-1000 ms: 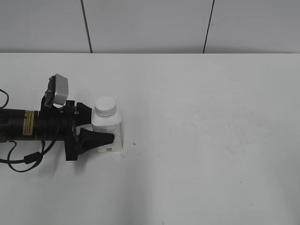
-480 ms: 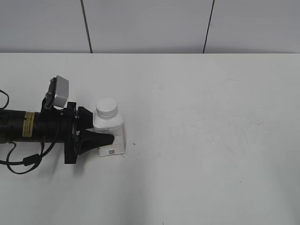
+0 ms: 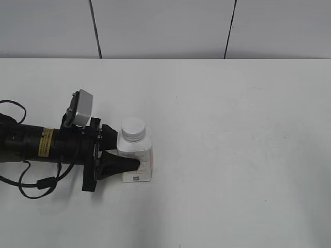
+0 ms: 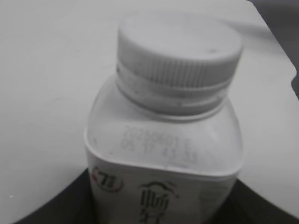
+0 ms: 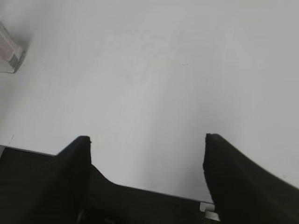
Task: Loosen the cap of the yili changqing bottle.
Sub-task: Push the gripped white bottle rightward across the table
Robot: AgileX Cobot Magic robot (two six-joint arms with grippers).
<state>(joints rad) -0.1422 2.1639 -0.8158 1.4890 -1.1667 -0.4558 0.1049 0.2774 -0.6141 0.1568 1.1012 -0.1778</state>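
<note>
White plastic is filling the left wrist view: the yili changqing bottle [image 4: 163, 163] is showing a stamped date code on its shoulder and the ribbed edge of the cap [image 4: 180, 56], details too small in the exterior view. There, left of centre, the left gripper [image 3: 120, 151] is clamping the bottle's body, one black finger crossing its front. The cap is sitting on the neck. The table [image 3: 232, 155] is plain white, with grey wall panels behind. Only the right wrist view is showing the right gripper [image 5: 147, 158], hanging spread over bare table.
</note>
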